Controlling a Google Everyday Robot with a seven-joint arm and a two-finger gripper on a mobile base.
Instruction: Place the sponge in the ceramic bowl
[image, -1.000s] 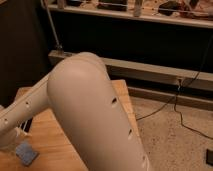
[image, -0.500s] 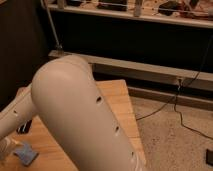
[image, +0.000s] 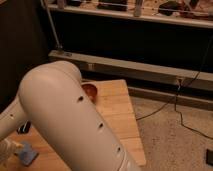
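The sponge (image: 26, 153), a flat blue-grey pad, lies on the wooden table (image: 117, 107) near its front left corner. The ceramic bowl (image: 90, 92), glossy reddish-brown, stands farther back on the table, half hidden behind my arm's big white elbow (image: 70, 120). Only a pale part of the gripper (image: 6, 149) shows at the lower left edge, close to the left of the sponge and a little above the tabletop. I see nothing held in it.
A small dark object (image: 24, 127) lies on the table behind the sponge. The table's right edge drops to a speckled floor (image: 170, 135) crossed by black cables (image: 176, 102). A dark shelf unit with a metal rail (image: 130, 65) stands behind.
My arm's elbow has swung left and lower in the view, uncovering the bowl behind it. The sponge has not moved.
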